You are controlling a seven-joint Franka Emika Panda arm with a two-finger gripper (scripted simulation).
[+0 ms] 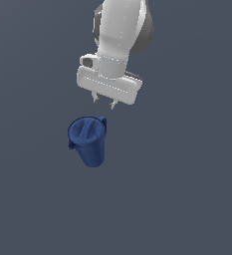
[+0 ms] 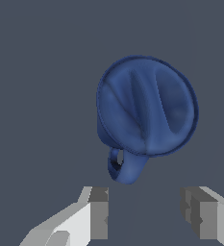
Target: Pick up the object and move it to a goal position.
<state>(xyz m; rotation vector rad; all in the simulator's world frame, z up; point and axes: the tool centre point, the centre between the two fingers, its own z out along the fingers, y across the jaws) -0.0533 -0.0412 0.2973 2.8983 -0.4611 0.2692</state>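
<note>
In the exterior view, the dark blue pitcher-like cup (image 1: pixel 88 139) is sitting on the plain grey floor (image 1: pixel 33 209) toward the exterior view's left of centre, below the arm and apart from it; its contact with the floor is hard to make out, since its tapered base is blending into the shading. Its long axis is running from the wide round rim, which is facing up and toward the camera, down to the narrow base, so it is appearing tilted (whether truly leaning or only foreshortened, I cannot tell). The white Panda arm (image 1: pixel 120 35) is reaching down from the top edge, where its upper links are being cut off. The gripper (image 1: pixel 103 102) is hanging above the cup, its two short fingers pointing down, touching nothing. In the wrist view the cup (image 2: pixel 147 105) is showing its ridged interior and a small looped handle tab (image 2: pixel 125 168), and the fingers (image 2: pixel 99 216) are standing wide apart, gripping nothing, their outer parts cut off by the frame.
</note>
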